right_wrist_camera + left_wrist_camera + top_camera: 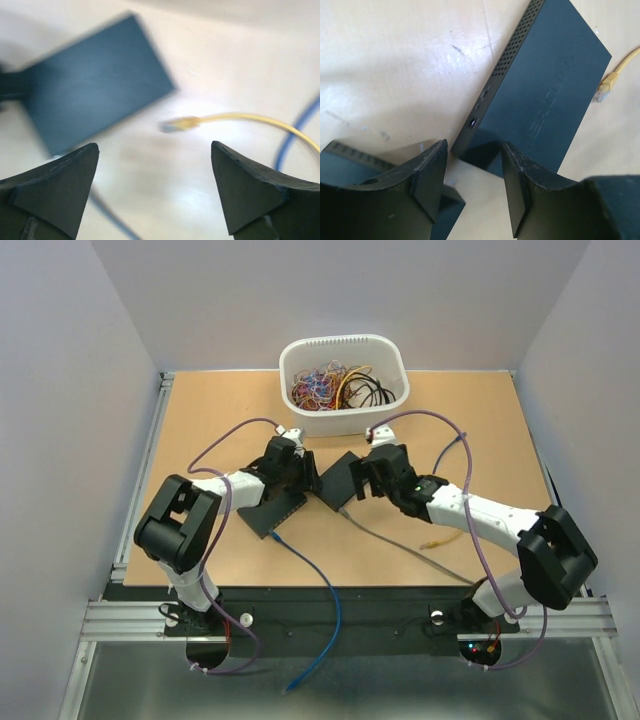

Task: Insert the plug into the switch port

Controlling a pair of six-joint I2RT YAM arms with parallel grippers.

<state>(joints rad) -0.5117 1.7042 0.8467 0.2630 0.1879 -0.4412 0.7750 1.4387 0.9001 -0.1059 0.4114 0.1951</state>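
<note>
Plug (179, 123) is on the table (200, 420), yellow, loose, in nobody's grasp, so by my reading the insertion has not begun.

Starting at the left: the left gripper (472, 185) hangs low over the boards with its jaws parted and nothing between them. Under it sits a second black box (270, 512), and a blue cable (325, 580) trails from that box's near edge back toward the bases.

Moving to the centre, the switch (545, 85) lies flat, just ahead of the left fingers (427, 175). One narrow side shows a small socket, but I cannot tell whether that is the target port. A grey cable (410, 545) runs off from the switch's near side toward the right base.

Over to the right: the right gripper (155, 192) is spread wide and empty, poised above bare wood. Its view is blurred, but the plug sits ahead of it, near a corner of the switch and not touching it. The yellow lead curves off to the right.

At the back stands a white basket (343, 345) of tangled cables, not involved.

What is left, I'd say, is all of it: grasp the plug, line it up with the port, push it home.
</note>
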